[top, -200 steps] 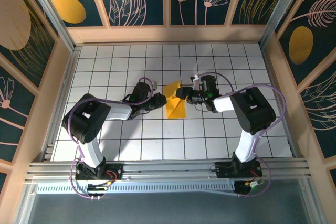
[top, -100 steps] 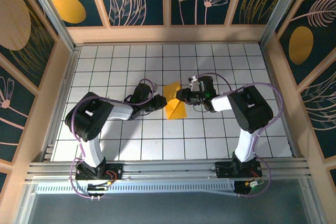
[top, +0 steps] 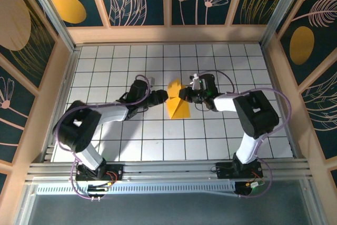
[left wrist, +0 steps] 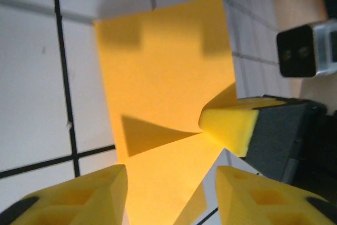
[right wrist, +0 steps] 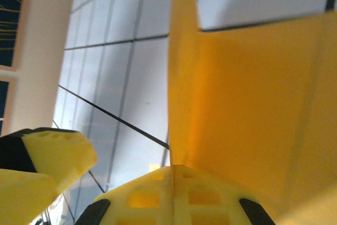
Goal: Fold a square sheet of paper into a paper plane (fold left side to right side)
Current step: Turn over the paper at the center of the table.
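1. Table (top: 105,61): white tiles with dark grid lines, flat and hard. I judge it a sound backing for pressing a crease. A sheet lying flush on it gives me no edge to get under.
2. Square sheet of paper (top: 177,107): yellow-orange and partly folded, near the middle of the table between my two arms. In the left wrist view one panel lies flat on the tiles and a flap rises from a diagonal crease. I judge it very light and thin, limp across the open panels and stiffer along the folds. It should mark or tear easily, and it may slide on the tiles if pushed without a hold-down.
3. Right gripper (top: 182,94): fingers together, clamped on the raised flap. In the right wrist view the flap stands straight up out of the closed pads (right wrist: 208,198).
4. Left gripper (top: 162,96): fingers apart, holding nothing. In the left wrist view the near part of the sheet lies between them.
5. Recommended hold: a shallow pinch at a free edge or corner with light pressure, never mid-panel. The flat panel should be pinned by the other gripper while the flap is carried over.
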`<action>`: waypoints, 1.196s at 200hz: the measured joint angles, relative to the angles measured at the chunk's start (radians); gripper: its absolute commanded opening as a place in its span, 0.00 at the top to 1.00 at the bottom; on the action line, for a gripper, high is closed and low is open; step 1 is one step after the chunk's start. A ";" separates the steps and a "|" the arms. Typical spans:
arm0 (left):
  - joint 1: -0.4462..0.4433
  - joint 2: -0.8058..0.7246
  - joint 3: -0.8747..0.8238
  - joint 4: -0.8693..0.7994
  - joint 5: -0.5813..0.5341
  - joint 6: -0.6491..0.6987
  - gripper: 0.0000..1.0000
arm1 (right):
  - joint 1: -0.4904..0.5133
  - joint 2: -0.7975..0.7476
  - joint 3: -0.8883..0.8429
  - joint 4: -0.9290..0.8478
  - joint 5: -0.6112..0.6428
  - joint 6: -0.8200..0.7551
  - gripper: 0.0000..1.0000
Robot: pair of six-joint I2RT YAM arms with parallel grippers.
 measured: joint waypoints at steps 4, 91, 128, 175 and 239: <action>0.001 -0.027 0.000 -0.007 -0.010 0.001 0.44 | -0.003 -0.016 0.000 -0.002 -0.001 -0.004 1.00; 0.048 -0.444 -0.102 0.126 -0.050 0.028 0.01 | -0.178 -0.380 0.000 0.153 -0.111 0.060 1.00; 0.048 -0.431 -0.114 0.299 0.014 -0.016 0.01 | -0.188 -0.364 0.008 0.360 -0.230 0.212 1.00; 0.048 -0.319 -0.113 0.461 0.094 -0.089 0.01 | -0.185 -0.253 0.007 0.668 -0.320 0.437 1.00; 0.048 -0.155 -0.074 0.582 0.189 -0.203 0.04 | -0.141 -0.218 0.007 0.786 -0.339 0.529 1.00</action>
